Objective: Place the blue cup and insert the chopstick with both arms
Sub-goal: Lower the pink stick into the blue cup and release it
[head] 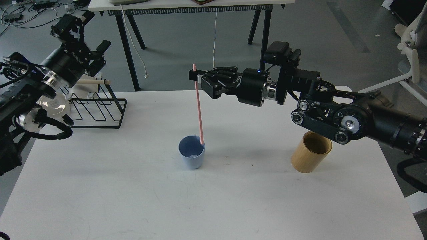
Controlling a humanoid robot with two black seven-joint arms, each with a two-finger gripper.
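Head view shows me the white table (100,186) with the blue cup (191,156) standing upright near its middle, mouth open toward me. My right gripper (197,78) reaches in from the right, well above the table, and its fingers are pinched on the pink chopstick (199,110) close to the stick's top end. The chopstick hangs nearly upright, leaning slightly, and its lower end hovers just over the right side of the cup's rim. A tan holder (311,152) stands upright toward the right edge of the table, partly tucked under my right arm and well apart from the cup. My left gripper (91,36) is raised near the far left corner, above a black wire rack (100,110) that rests by the far left edge; its fingers look spread with nothing between them. A beige rod (95,81) lies across the top of the rack, just below that gripper, and something clear and rounded sits beside the rack, half hidden by my left arm.
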